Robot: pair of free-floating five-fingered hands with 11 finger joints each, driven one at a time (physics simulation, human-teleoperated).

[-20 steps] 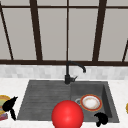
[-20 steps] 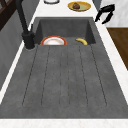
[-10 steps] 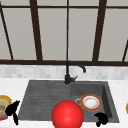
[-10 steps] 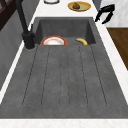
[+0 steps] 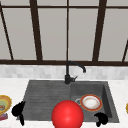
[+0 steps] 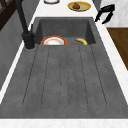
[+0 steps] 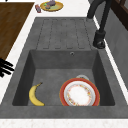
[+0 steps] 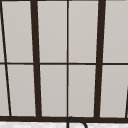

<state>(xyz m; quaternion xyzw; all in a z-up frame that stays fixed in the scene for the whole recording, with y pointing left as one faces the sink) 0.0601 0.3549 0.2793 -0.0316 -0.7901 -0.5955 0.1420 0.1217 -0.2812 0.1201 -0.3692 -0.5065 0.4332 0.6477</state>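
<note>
We have our right hand (image 5: 101,118) hanging at the near right edge of the sink (image 5: 45,92), fingers loosely curled downward and holding nothing, just above the basin's near rim; in the left side view it hovers (image 6: 105,13) over the counter edge beside the basin. Nearest to it, down in the basin, lies the banana (image 7: 35,96) on the floor along the near wall, and just beside that the red-rimmed plate (image 7: 79,95) lying flat by the drain. The banana, we'd judge, is light, soft and easily bruised, best taken round its middle with a gentle wrap. The plate looks stiff, slick and breakable, flat on the floor, so its raised rim is the place to get under. Our left hand (image 5: 18,111) floats at the sink's near left corner, fingers relaxed and pointing forward, close to the yellow bowl (image 5: 3,103) on the counter. A red ball (image 5: 67,114) sits in the foreground.
</note>
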